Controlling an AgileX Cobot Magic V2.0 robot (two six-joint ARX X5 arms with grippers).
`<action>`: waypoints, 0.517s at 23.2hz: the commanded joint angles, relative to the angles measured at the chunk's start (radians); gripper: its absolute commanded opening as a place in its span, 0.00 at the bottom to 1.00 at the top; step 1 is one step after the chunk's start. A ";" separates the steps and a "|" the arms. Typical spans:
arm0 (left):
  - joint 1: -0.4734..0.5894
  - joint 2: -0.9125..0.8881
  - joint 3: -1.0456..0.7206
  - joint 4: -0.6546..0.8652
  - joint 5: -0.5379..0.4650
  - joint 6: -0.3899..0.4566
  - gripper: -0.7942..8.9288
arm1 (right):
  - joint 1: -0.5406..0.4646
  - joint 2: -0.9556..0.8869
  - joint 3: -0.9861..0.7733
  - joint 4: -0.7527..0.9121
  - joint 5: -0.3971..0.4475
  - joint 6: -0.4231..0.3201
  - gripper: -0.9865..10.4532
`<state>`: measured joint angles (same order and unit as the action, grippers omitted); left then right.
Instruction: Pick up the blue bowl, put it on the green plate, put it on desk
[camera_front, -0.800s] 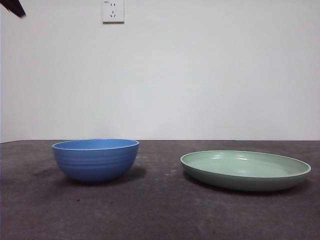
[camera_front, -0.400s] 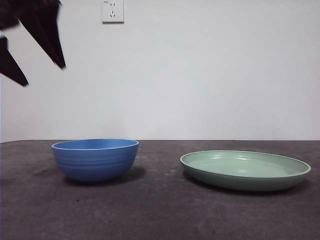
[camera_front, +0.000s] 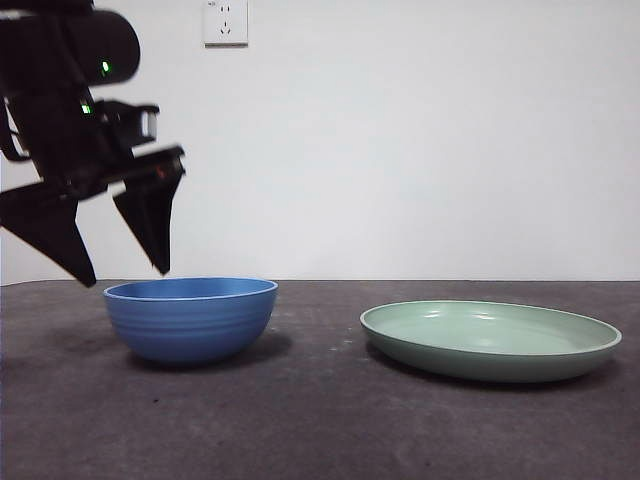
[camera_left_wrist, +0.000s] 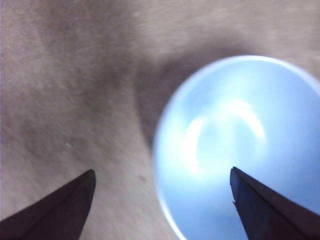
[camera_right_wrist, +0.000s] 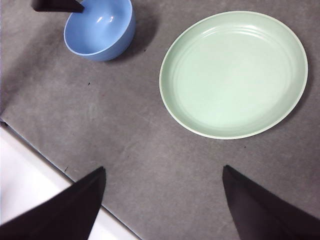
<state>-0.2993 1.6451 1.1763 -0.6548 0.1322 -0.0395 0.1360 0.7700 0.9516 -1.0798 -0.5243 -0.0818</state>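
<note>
While the right gripper (camera_right_wrist: 162, 200) waits spread and empty, the left gripper (camera_front: 120, 270), jaws wide apart and empty, straddles the blue bowl's (camera_front: 191, 318) rim from above.

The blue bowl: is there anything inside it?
The blue bowl looks empty: only glossy blue interior shows. The left gripper hangs open over its rim, one jaw tip covering a sliver.

A bare lab-style test setup: grey desk (camera_front: 320, 420), blank white wall (camera_front: 430, 140), one wall socket (camera_front: 226, 22).
</note>
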 joint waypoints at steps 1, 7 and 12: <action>-0.004 0.048 0.023 0.019 -0.005 0.005 0.53 | 0.002 0.006 0.019 0.009 0.000 -0.005 0.41; -0.004 0.095 0.023 0.024 -0.005 0.005 0.32 | 0.002 0.006 0.019 0.010 0.001 -0.005 0.41; -0.004 0.095 0.023 0.024 -0.005 0.004 0.09 | 0.002 0.006 0.019 0.010 0.001 -0.005 0.41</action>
<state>-0.2993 1.7233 1.1770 -0.6357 0.1291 -0.0395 0.1360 0.7700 0.9516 -1.0801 -0.5232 -0.0818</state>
